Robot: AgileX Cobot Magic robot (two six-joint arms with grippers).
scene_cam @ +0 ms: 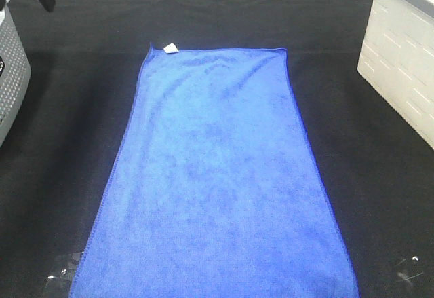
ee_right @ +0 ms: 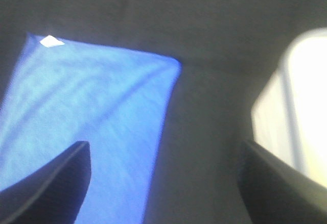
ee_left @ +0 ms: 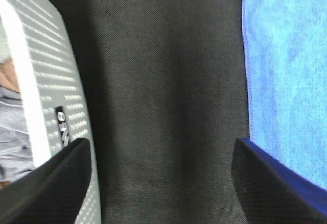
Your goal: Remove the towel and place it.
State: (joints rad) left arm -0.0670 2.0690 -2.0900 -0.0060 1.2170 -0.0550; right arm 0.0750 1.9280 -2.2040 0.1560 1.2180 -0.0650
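1. The towel (scene_cam: 220, 176) lies flat and spread out on the black table (scene_cam: 61, 169), its near end cut off by the lower edge of the high view; a small white tag (scene_cam: 170, 47) sits at its far left corner.
2. A grey perforated bin (scene_cam: 12, 74) at the left and a white crate (scene_cam: 400, 67) at the right are each only partly in frame.
3. Only the left gripper shows in the high view, at the top left corner.
4. The left gripper (ee_left: 161, 183) hangs over bare table between bin and towel edge, jaws wide apart and empty.
5. The right gripper (ee_right: 163, 183), in a blurred view, hovers by the towel's far right corner, jaws wide apart, holding nothing.
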